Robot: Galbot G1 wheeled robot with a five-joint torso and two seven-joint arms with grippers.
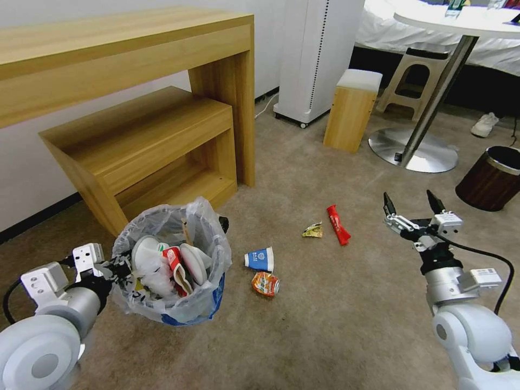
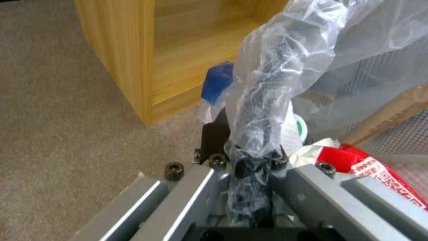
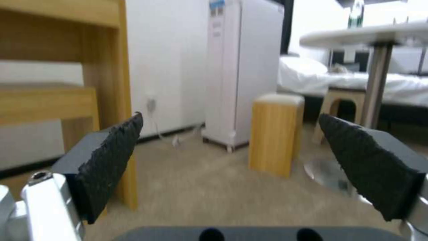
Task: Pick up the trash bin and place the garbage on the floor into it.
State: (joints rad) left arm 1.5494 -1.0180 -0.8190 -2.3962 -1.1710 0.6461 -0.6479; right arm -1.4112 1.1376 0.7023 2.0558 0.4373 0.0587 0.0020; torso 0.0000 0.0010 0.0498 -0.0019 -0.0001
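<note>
My left gripper (image 1: 120,266) is shut on the rim of the trash bin (image 1: 173,303), a small bin lined with a crinkled clear bag, held just above the beige carpet floor (image 1: 336,325). In the left wrist view the bin's bagged rim (image 2: 263,110) runs up from between my closed fingers. Inside lie white slippers, a red-white cup (image 1: 176,262) and a stick. On the carpet remain a blue-white paper cup (image 1: 260,259), a crushed orange can (image 1: 265,284), a yellow wrapper (image 1: 313,231) and a red wrapper (image 1: 338,224). My right gripper (image 1: 413,206) hangs open, empty, to the right of the red wrapper.
A wooden desk with a low shelf unit (image 1: 157,141) stands behind the bin. Farther back are a white appliance (image 1: 317,54), a small wooden stool (image 1: 352,111) and a round table's metal base (image 1: 414,151). A brown wood-look bin (image 1: 490,179) sits at the right.
</note>
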